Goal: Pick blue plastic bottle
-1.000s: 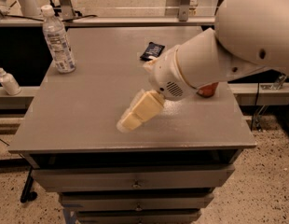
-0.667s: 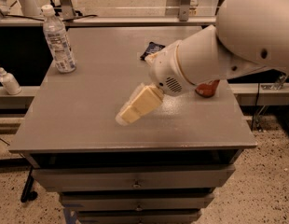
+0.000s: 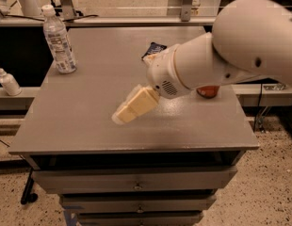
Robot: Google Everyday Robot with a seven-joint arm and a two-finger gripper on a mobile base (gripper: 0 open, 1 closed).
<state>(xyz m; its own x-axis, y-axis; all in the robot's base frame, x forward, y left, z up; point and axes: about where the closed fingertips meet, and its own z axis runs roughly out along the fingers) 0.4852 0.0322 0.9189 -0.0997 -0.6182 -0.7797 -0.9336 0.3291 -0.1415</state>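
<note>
bottle: blue plastic bottle (image 3: 59,40) upright, capped, at the table's (image 3: 89,126) far-left corner
gripper: I see the gripper (image 3: 120,117) over mid-table, well apart from the bottle
jaws: wide open, holding nothing
can: red can (image 3: 208,92) mostly hidden behind arm

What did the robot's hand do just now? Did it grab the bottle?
The gripper slid a little left over the table, toward the bottle, and grabbed nothing. The bottle, the can and the pump bottle stayed put.
</note>
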